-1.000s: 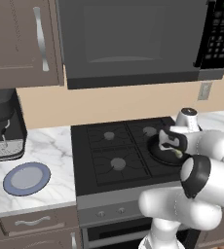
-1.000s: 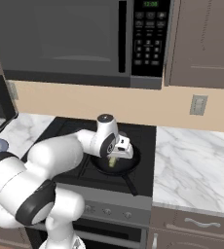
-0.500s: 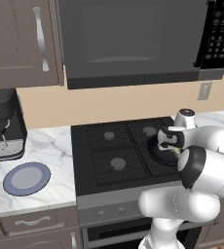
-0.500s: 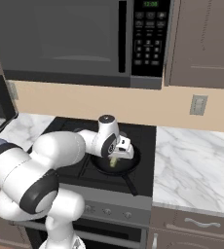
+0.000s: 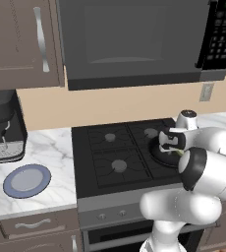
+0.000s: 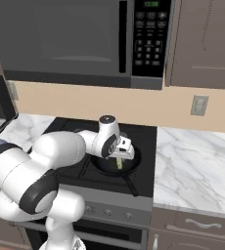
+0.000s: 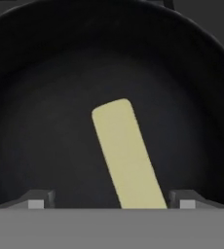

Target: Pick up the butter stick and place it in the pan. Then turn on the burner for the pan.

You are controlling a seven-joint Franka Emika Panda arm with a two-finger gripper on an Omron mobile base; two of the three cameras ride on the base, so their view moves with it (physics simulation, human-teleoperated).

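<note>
The butter stick (image 7: 127,155), a pale yellowish bar, lies on the floor of the black pan (image 7: 46,97), which sits on the front right burner of the black stove (image 5: 112,157). The gripper (image 7: 111,199) hangs just above it with its dark fingertips (image 7: 36,200) spread wide to either side of the bar and not touching it; a second ago the jaws were shut tight, so the butter has just been let go. That looks like the placing half of the job done, leaving the burner to be switched on, probably at the knobs (image 6: 102,211) along the stove's front. White marble counter (image 6: 197,166) flanks the stove. A blue-grey plate (image 5: 27,180) rests on the left counter near a coffee machine (image 5: 2,128), a microwave (image 6: 85,39) hangs above, and brown cabinets (image 5: 16,44) line the wall.
</note>
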